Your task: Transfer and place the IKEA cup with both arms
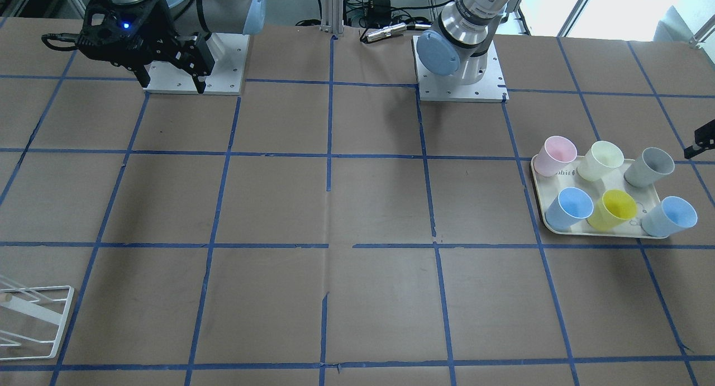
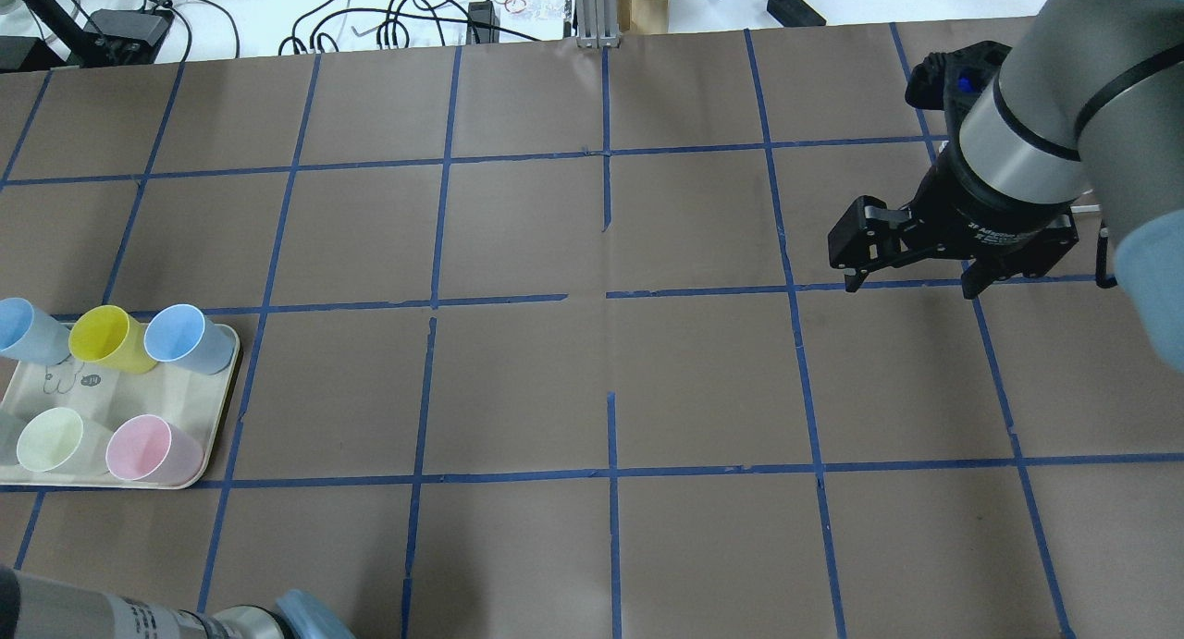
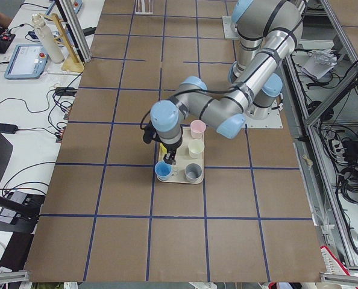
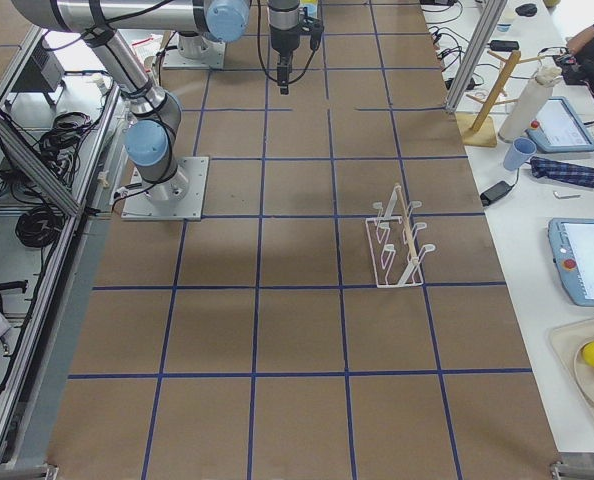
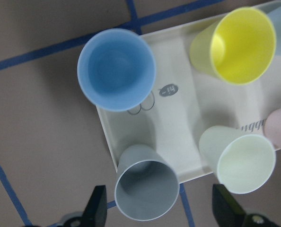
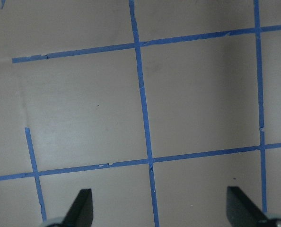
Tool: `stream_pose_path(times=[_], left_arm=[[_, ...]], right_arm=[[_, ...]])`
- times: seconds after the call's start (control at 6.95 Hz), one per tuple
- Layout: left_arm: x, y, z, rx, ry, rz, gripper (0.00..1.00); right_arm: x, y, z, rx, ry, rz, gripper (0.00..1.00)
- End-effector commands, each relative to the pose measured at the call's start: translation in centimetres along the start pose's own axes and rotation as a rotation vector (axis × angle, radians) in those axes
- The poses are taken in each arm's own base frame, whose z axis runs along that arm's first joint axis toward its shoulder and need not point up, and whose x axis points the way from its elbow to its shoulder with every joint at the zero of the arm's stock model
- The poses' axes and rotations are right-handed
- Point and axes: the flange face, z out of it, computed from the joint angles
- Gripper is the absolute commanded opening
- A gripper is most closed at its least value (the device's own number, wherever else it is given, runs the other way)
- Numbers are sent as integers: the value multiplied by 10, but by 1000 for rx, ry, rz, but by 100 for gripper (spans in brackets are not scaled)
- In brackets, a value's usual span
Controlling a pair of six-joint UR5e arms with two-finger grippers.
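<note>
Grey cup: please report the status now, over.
Left gripper open above grey cup, not gripping. Right gripper open, empty. Cup upright on tray, blue cup close beside.

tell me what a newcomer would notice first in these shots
The tray of six coloured cups, at the robot's left end of the brown, blue-taped table, draws the eye first. Above it the left gripper hangs open over the grey IKEA cup, which stands at a corner of the tray. The right gripper hovers open over the taped grid towards the other end.
</note>
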Motion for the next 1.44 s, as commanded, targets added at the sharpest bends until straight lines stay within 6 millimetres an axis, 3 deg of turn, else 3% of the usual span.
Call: stream_pose_path(times=[0.0,0.29,0.58,0.72,0.86,1.29], left_arm=[[137,-88,-40,17,-60,-23,99],[271,-119,-56,21,-72,-171,100],[404,-136,-51,43,-85,-339,100],[440,-140,-48,52,-88,-399,100],[450,-139,-47,50,-90,-430,100],[451,-125,-54,55,-100,-592,100]], right_arm=[[0,0,0,0,1,-1,100],[0,0,0,0,0,-1,100],[0,0,0,2,-1,-1,100],[0,0,0,0,1,-1,100],[0,0,0,2,-1,-1,100],[1,-1,-1,3,1,0,100]])
